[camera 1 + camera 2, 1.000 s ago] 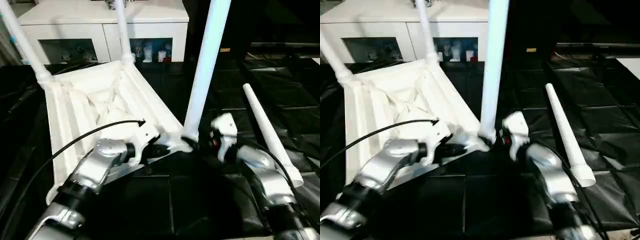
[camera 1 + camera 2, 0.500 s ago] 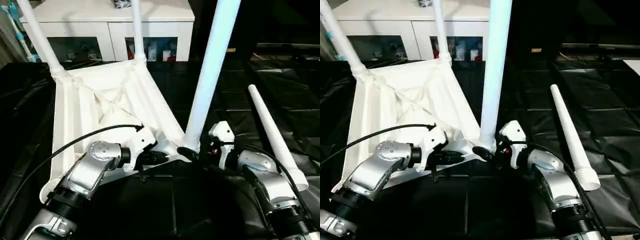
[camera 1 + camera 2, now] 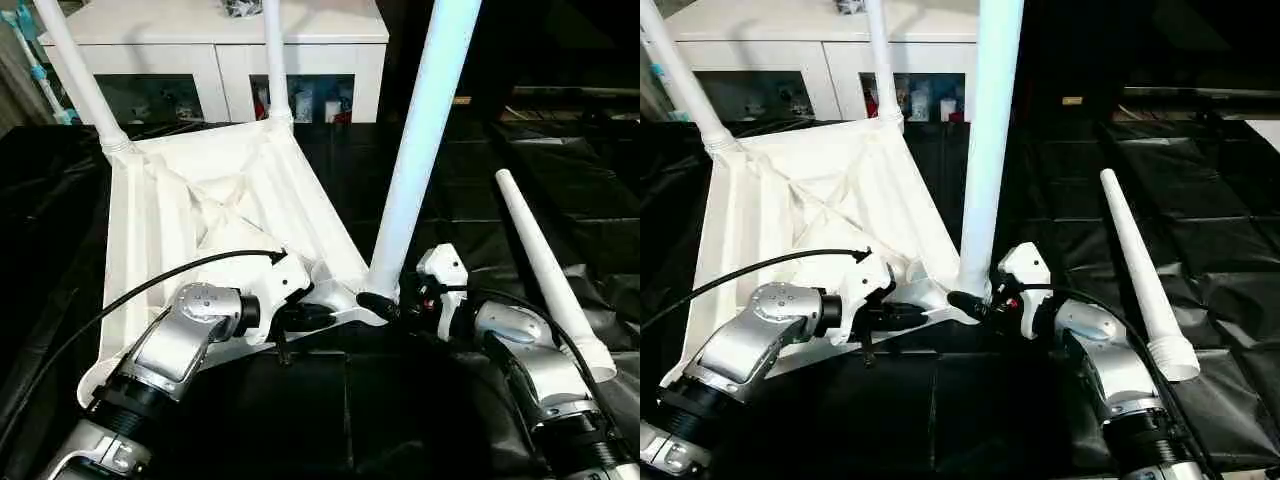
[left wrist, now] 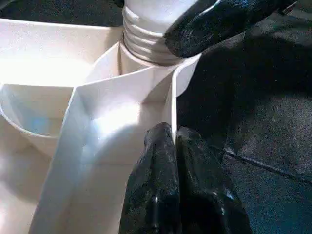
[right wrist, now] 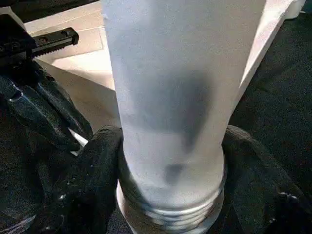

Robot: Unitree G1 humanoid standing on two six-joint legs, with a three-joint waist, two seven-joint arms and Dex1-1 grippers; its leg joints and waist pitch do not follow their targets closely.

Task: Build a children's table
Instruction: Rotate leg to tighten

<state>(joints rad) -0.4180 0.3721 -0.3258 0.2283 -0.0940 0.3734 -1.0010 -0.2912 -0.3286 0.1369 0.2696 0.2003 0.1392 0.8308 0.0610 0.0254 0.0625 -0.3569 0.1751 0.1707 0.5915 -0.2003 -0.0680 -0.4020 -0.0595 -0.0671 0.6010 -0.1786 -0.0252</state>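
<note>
Our right gripper [image 5: 170,170] has its two black fingers [image 5: 92,180] set around the base of an upright leg [image 3: 425,130], just above the ribbed collar where that leg enters a near corner socket of the tabletop [image 3: 200,210]; both pads sit against the tube. Our left gripper [image 4: 175,161] is closed tight, its fingertips pinching the thin wall of the tabletop's rim close by that same socket. In the left wrist view one finger of the right gripper lies across the leg's collar.

The children's table lies upside down in front of us, ribbed X-braced underside up, slightly skewed. Two more legs stand in the far corners, one at far left [image 3: 80,85] and one at far middle [image 3: 274,60]. A fourth leg [image 3: 550,265] lies loose to our right, well apart from the tabletop, its wide threaded end towards us.

Everything rests on a black quilted cover [image 3: 480,200] spread over the surface. Behind it stands a white cabinet [image 3: 215,50] with glass doors and small objects inside.

Compared with a second ago, our right fingers have narrowed onto the leg, and the whole view has shifted, so the camera has moved. Since half a second ago the scene looks nearly unchanged.
</note>
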